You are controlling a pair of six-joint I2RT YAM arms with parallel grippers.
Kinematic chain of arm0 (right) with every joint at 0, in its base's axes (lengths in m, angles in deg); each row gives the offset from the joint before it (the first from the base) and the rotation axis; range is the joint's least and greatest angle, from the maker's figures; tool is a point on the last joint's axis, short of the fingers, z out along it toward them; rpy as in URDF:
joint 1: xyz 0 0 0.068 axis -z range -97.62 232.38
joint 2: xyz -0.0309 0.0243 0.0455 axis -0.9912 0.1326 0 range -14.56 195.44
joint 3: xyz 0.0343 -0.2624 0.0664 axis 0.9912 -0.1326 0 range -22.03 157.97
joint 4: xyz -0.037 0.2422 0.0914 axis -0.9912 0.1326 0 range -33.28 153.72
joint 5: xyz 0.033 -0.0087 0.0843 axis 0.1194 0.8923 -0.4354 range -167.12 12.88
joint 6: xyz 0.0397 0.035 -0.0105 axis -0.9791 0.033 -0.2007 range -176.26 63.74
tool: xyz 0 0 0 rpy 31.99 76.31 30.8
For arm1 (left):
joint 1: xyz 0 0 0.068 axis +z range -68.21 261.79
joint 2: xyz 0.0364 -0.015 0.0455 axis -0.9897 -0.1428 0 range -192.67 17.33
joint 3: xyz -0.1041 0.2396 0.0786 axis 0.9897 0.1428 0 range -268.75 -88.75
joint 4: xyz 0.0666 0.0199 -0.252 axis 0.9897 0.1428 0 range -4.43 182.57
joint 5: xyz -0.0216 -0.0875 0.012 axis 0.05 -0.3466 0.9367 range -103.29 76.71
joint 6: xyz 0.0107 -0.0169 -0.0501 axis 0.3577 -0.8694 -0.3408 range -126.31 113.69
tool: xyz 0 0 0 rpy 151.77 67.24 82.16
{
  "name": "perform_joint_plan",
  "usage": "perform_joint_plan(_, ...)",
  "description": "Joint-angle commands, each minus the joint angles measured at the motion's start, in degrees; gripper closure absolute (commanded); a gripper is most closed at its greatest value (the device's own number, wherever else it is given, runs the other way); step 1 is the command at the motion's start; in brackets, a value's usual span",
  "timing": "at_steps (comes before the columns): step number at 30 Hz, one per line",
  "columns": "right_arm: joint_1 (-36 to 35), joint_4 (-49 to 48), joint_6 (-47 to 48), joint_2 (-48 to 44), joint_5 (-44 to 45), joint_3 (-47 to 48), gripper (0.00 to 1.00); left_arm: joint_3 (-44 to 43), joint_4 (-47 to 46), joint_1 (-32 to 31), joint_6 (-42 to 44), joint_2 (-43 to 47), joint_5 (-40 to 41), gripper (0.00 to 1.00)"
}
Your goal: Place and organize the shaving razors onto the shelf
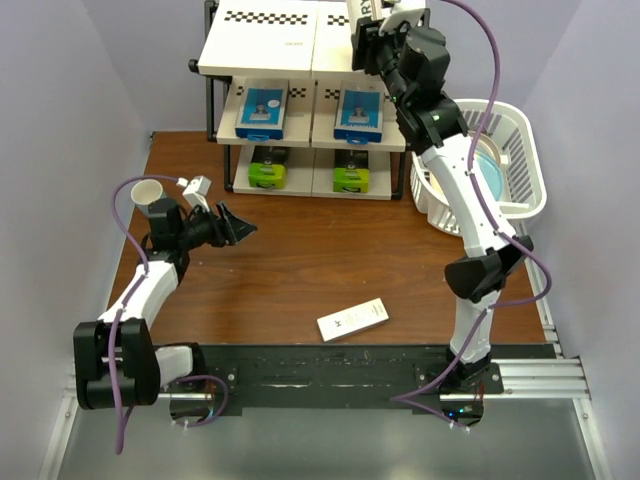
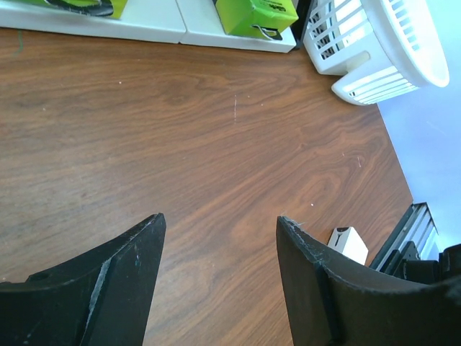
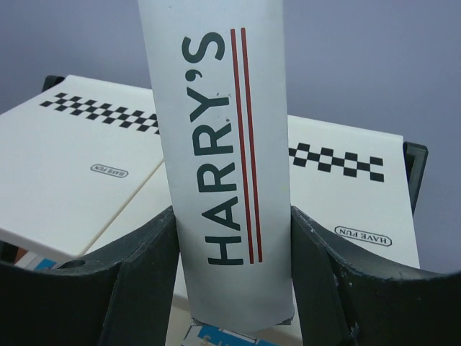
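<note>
The white "HARRY'S" box [image 3: 223, 166] was pinched upright in the right tool [image 3: 232, 216] over the shelf's [image 1: 262, 40] top board, its upper end cut off from view. I couldn't tell whether it touched the board. Two blue boxes [image 1: 262, 110] on the middle tier and two green-ended boxes [image 1: 268, 167] on the bottom tier sat half hidden under the boards. A second white box [image 1: 352, 319] lay on the desk [image 1: 300, 250]. The left tool [image 2: 220, 218] hung spread above the desk.
</note>
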Motion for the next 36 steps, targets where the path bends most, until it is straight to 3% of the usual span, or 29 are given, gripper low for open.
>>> perform_joint_plan(1,0.8,-3.9,-2.1,1.5,2.0,4.1,0.4,0.4,-3.1,1.0,-0.5,0.3,-0.9,0.32)
perform_joint_plan(6,1.0,-3.1,-5.4,2.0,1.1,3.6,0.36,0.5,-3.8,1.0,-0.8,-0.3,-0.8,0.32)
perform_joint_plan(11,1.1,-3.0,-7.3,1.9,4.2,2.8,0.23,0.8,-4.9,1.1,-1.4,-1.0,-0.7,0.32)
perform_joint_plan(21,1.0,-1.4,-8.0,-0.6,5.3,-1.7,0.17,1.7,-6.1,1.2,-2.7,-0.2,-0.7,0.32)
perform_joint_plan(30,-0.1,-1.4,-6.8,-4.8,6.6,-8.1,0.16,2.9,-8.6,1.3,-5.0,0.8,-0.8,0.32)
perform_joint_plan(36,-2.7,-2.8,-5.2,-4.9,11.8,-9.0,0.26,3.2,-9.6,1.3,-5.8,0.9,-0.9,0.32)
